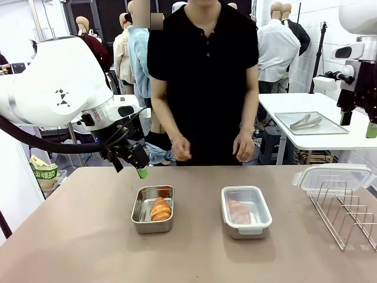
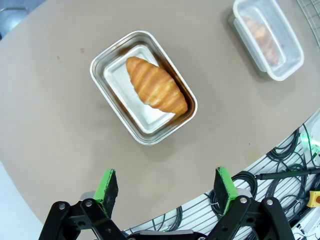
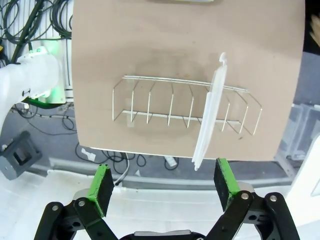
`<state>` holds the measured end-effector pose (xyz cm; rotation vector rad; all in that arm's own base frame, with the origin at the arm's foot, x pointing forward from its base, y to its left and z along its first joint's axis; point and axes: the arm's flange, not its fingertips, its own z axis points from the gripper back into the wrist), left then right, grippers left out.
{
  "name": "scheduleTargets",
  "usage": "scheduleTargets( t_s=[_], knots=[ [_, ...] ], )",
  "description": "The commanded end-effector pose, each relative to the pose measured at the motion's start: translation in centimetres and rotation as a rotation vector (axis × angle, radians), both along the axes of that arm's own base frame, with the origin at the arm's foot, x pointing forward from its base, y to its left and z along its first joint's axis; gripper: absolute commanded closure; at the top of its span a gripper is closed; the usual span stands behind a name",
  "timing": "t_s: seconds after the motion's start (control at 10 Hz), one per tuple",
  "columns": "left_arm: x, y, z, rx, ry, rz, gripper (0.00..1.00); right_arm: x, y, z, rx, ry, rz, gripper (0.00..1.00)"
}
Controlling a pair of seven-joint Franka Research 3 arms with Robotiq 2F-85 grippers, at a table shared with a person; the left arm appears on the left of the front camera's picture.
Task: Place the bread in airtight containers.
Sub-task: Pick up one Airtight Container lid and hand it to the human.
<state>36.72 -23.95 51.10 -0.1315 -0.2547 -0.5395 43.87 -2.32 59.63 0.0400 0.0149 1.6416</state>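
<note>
A tan tabletop (image 1: 88, 236) carries two steel tins. Ahead of the left claw (image 2: 165, 192), whose fingers stand apart and empty, an open tin (image 2: 143, 86) holds a croissant (image 2: 156, 85); farther off, a lidded tin (image 2: 267, 37) holds another. The right claw (image 3: 162, 187), also spread, hovers above a wire rack (image 3: 185, 107) propping a spare lid (image 3: 210, 117).

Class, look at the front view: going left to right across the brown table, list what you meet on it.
Open steel tin holding a croissant → lidded steel tin with a croissant inside → wire rack with a clear lid standing in it.
</note>
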Motion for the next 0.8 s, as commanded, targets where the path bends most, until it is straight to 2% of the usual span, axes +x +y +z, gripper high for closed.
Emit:
scheduleTargets(
  t_s=[0.0, 0.3, 0.7],
  knots=[
    [0.06, 0.03, 0.02, -0.003, 0.000, 0.000, 0.00, -0.12, -0.01, -0.16, 0.000, 0.008, 0.000, 0.00],
    [0.06, 0.03, 0.02, -0.003, 0.000, 0.000, 0.00, 0.13, 0.07, -0.40, 0.007, 0.005, 0.012, 0.00],
    [0.06, 0.03, 0.02, -0.003, 0.000, 0.000, 0.00, -0.55, 0.02, -0.22, 0.010, -0.043, -0.013, 0.00]
  ],
)
